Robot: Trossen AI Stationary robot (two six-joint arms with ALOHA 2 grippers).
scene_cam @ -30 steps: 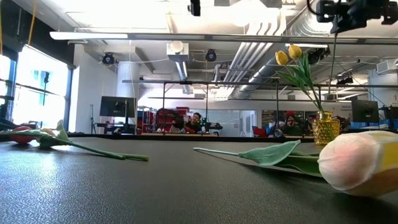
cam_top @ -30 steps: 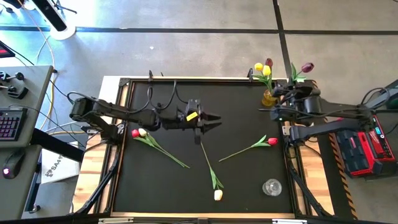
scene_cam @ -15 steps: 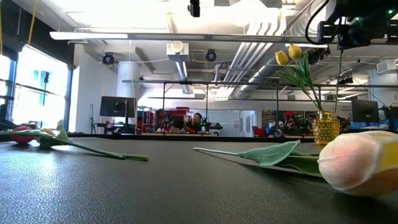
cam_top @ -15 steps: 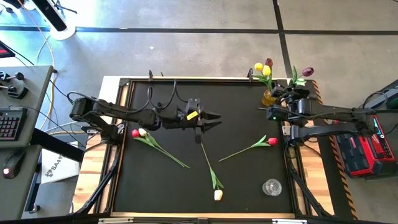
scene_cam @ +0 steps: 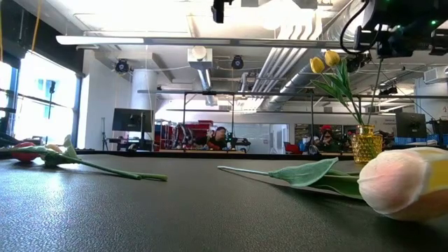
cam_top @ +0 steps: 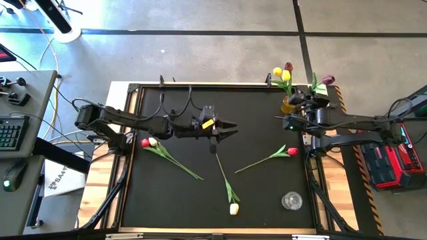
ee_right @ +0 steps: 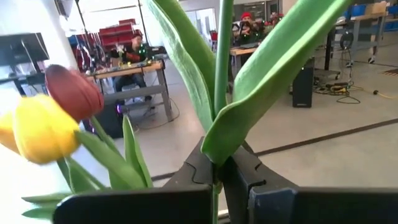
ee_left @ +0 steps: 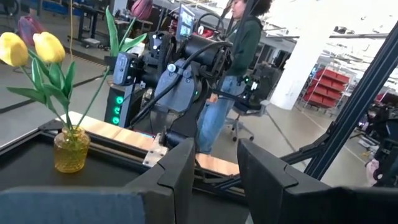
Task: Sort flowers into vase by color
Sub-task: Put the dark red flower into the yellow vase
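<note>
Eight flowers were in view, counting the one in the air. The right gripper (cam_top: 308,101) was at the table's far right corner, its fingers (ee_right: 239,169) pinched tight on the green stem of a maroon tulip (cam_top: 328,79) whose head hung out beyond the table edge, just beside the amber vase (cam_top: 289,105). That vase stood in the same corner and held three flowers — two yellow tulips (cam_top: 281,74) and one dark maroon bud (cam_top: 288,67). Four more lay flat on the black table (cam_top: 267,193): a red tulip (cam_top: 291,152) toward the right side with its stem running inward, a cream-white tulip (cam_top: 234,209) near the front edge with its stem pointing up toward the middle, and a pair at the left, one red tulip at the left (cam_top: 145,142) and one pale tulip (cam_top: 153,141), heads touching and stems angled toward the centre. A second, clear glass vase (cam_top: 291,200) stood empty near the front right corner, well apart from the amber one. The left gripper (cam_top: 227,127) hovered over the middle of the table, its two fingers (ee_left: 177,174) parted by a narrow gap and holding nothing. In the left wrist view one person (ee_left: 227,74) stood beyond the table.
</note>
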